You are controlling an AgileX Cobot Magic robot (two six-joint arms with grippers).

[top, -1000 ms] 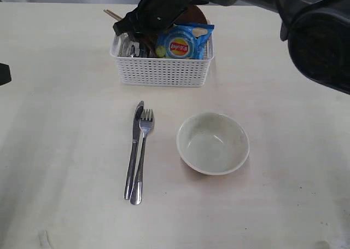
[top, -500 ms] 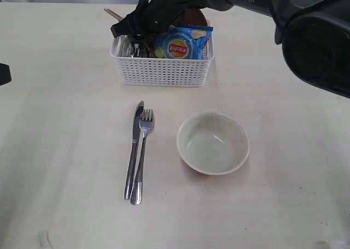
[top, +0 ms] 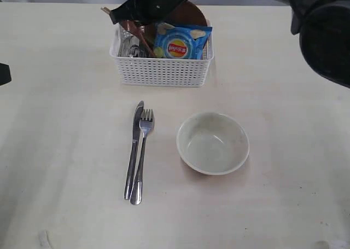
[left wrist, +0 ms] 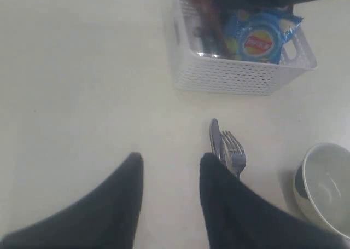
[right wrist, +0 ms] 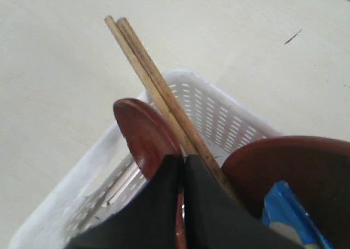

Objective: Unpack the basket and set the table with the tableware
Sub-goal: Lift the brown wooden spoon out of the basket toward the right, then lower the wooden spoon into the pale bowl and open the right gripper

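My right gripper (right wrist: 182, 160) is shut on the bowl end of the reddish-brown wooden spoon (right wrist: 143, 133) over the white basket (top: 161, 73); the spoon (top: 133, 27) sticks up above the basket's rim. Beside it lean the wooden chopsticks (right wrist: 156, 82), and the round brown plate (right wrist: 298, 164) stands at the basket's back. On the table (top: 65, 150) a steel knife (top: 133, 150) and fork (top: 143, 150) lie side by side, left of the pale grey-green bowl (top: 213, 143). My left gripper (left wrist: 167, 162) hovers open and empty above the table, near the knife (left wrist: 214, 138).
A blue chip bag (top: 181, 41) stands upright in the right part of the basket, in front of the plate (top: 194, 13). Something of steel (top: 130, 51) lies in its left part. The right arm's dark body (top: 322, 35) fills the upper right corner.
My right gripper has shut on the spoon and risen from inside the basket, bringing the spoon up above the rim. The left gripper has not moved.
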